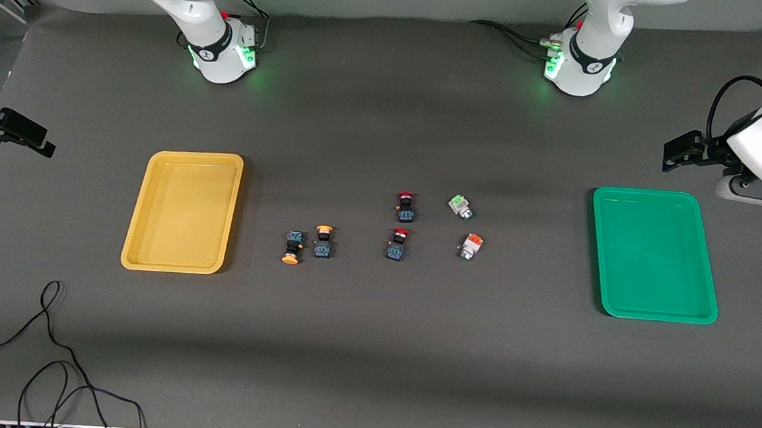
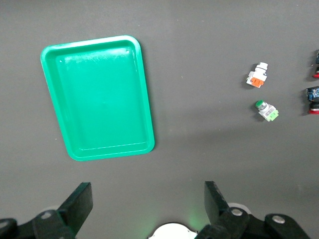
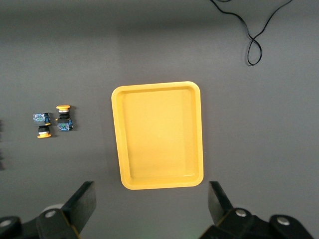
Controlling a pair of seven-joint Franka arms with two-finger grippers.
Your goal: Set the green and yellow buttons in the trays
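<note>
Two yellow-capped buttons (image 1: pixel 292 247) (image 1: pixel 324 240) lie beside the empty yellow tray (image 1: pixel 182 212). A pale green-capped button (image 1: pixel 461 207) and an orange-red-capped one (image 1: pixel 470 246) lie between the table's middle and the empty green tray (image 1: pixel 653 254). My left gripper (image 1: pixel 672 156) hangs open over the bare table at the left arm's end, just off the green tray (image 2: pixel 97 97), holding nothing. My right gripper (image 1: pixel 41 140) hangs open over the table at the right arm's end, off the yellow tray (image 3: pixel 158 134). Both wrist views show wide, empty jaws (image 2: pixel 148 201) (image 3: pixel 149 204).
Two red-capped buttons (image 1: pixel 405 205) (image 1: pixel 398 243) stand in the middle, between the yellow pair and the silvery pair. A black cable (image 1: pixel 48 352) loops on the table near the front camera at the right arm's end.
</note>
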